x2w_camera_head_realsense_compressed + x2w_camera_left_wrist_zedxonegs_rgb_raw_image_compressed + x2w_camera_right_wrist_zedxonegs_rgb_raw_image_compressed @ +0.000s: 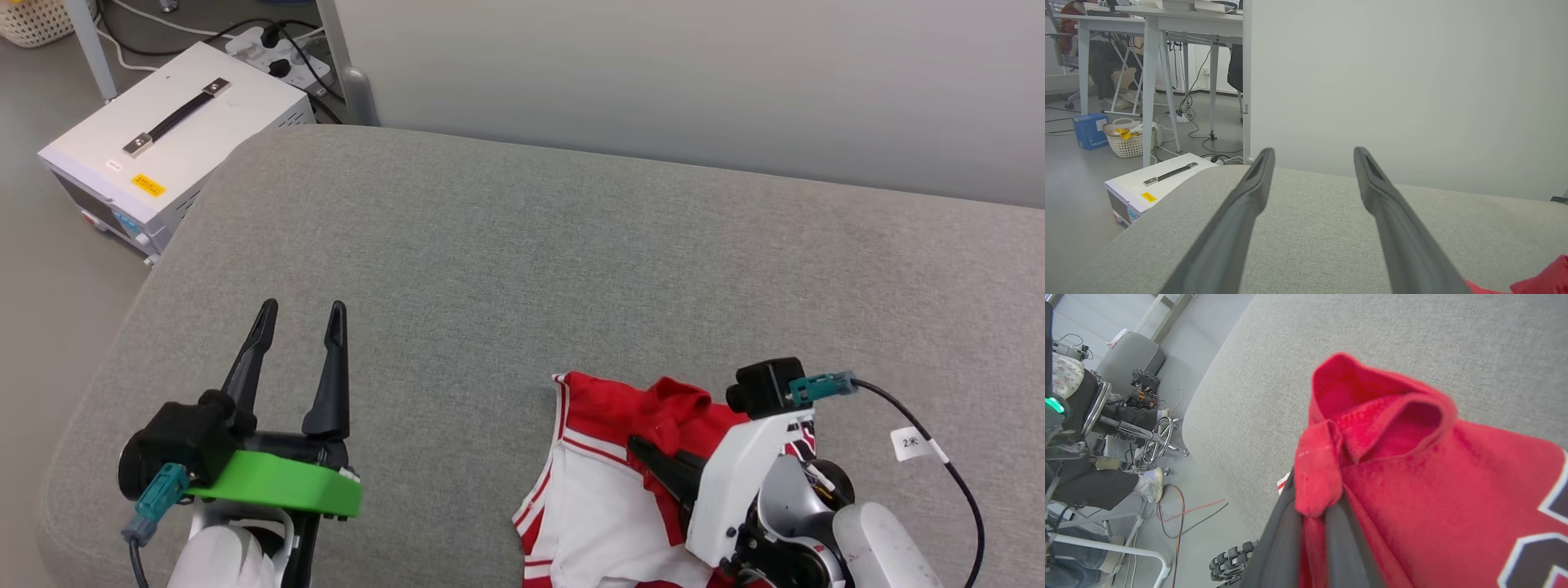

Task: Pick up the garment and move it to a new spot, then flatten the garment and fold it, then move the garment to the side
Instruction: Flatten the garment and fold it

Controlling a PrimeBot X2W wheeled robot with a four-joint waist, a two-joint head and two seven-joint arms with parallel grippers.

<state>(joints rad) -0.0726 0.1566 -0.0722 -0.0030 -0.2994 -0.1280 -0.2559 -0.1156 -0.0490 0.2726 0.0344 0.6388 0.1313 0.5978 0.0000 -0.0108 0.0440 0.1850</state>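
My right fingers (pixel 1319 510) pinch a fold of the soft, light red-and-white cloth basketball shirt (pixel 588 498), which lies bunched at the grey padded counter's (pixel 522 269) near edge. My left fingers (pixel 300 317) stand wide and empty. It will likely flop, so corners suit gripping.

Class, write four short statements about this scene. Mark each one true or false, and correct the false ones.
1. The left end effector is open and holds nothing. True.
2. The right end effector is open above the shirt. False: it is shut on a fold of red cloth.
3. The shirt lies spread flat in the middle of the grey cushion. False: it is bunched up on the robot's right, away from the middle.
4. A white box with a black handle stands on the floor beside the cushion. True.
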